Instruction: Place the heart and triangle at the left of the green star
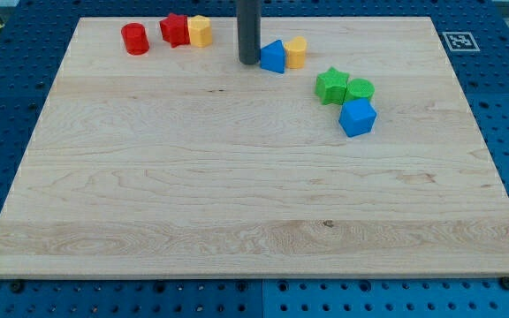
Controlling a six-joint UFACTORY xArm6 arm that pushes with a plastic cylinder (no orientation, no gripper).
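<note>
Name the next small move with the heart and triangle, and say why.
Probably push toward the view's right and slightly down: my tip sits just left of the blue triangle, which touches the yellow heart; the green star lies down-right of them.

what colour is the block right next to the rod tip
Blue: the blue triangle, touching my tip on its right, camera view.

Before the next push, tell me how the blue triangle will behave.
The blue triangle looks rigid and flat-based, so it should slide, not roll. It touches the yellow heart, likely shoving it along. My tip sits beside its left, so it may pivot.
</note>
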